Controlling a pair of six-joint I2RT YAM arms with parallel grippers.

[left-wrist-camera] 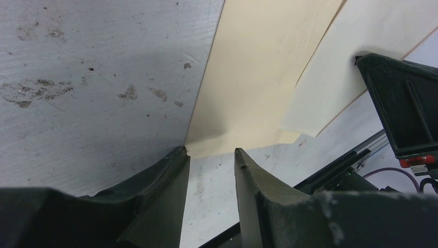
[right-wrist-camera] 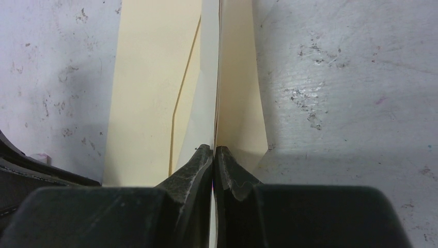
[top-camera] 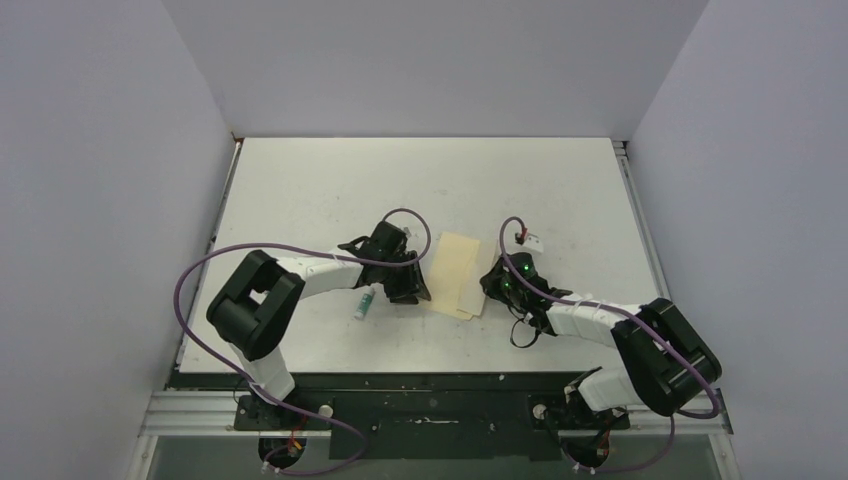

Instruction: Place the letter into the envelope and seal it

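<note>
The pale tan envelope (top-camera: 455,268) lies flat on the table between my two grippers. My right gripper (top-camera: 496,286) is shut on a thin sheet of it, which looks like the flap (right-wrist-camera: 209,77); it stands on edge and runs straight away from the jaws (right-wrist-camera: 214,149). My left gripper (top-camera: 409,284) sits at the envelope's left side. Its jaws (left-wrist-camera: 210,151) stand apart with only bare table between them, their tips at the near corner of the envelope (left-wrist-camera: 248,77). The lifted paler sheet (left-wrist-camera: 351,46) rises toward the right gripper (left-wrist-camera: 403,103). The letter is out of view.
A small green glue stick with white ends lies just left of the left gripper. A white tag (top-camera: 533,241) hangs on the right arm's cable. The grey table (top-camera: 330,190) is walled at the back and both sides.
</note>
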